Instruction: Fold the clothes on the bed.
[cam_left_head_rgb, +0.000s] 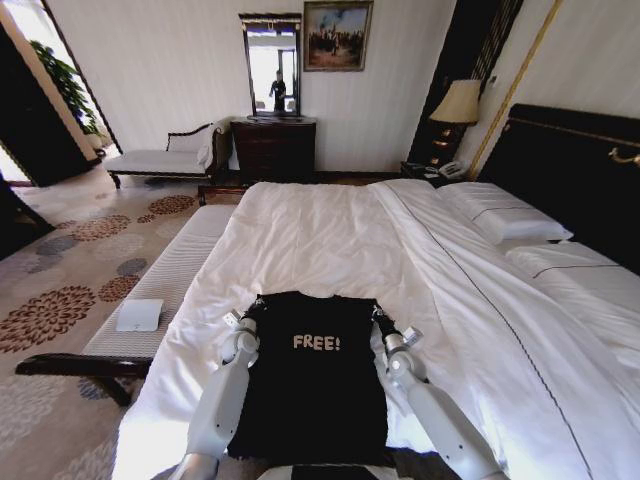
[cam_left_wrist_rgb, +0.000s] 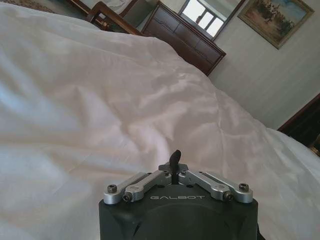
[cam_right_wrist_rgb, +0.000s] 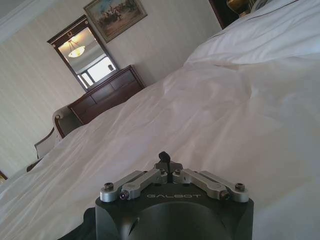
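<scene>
The clothes are one black T-shirt (cam_left_head_rgb: 315, 390) with white "FREE!" lettering, spread on the near part of the bed (cam_left_head_rgb: 330, 230), lettering facing me. Its far edge runs straight and taut between my two grippers. My left gripper (cam_left_head_rgb: 252, 308) sits at the far left corner and my right gripper (cam_left_head_rgb: 378, 315) at the far right corner. In the left wrist view the left gripper (cam_left_wrist_rgb: 174, 159) shows its fingers pinched together over the white sheet. The right gripper (cam_right_wrist_rgb: 164, 159) looks the same, with dark cloth (cam_right_wrist_rgb: 75, 231) beside its body.
White pillows (cam_left_head_rgb: 505, 215) and a dark headboard (cam_left_head_rgb: 580, 170) are on the right. A pale bench (cam_left_head_rgb: 165, 290) carrying a white object (cam_left_head_rgb: 139, 315) runs along the bed's left side. A dresser (cam_left_head_rgb: 272, 148), a chaise (cam_left_head_rgb: 165, 158) and a lamp (cam_left_head_rgb: 458, 103) stand by the far wall.
</scene>
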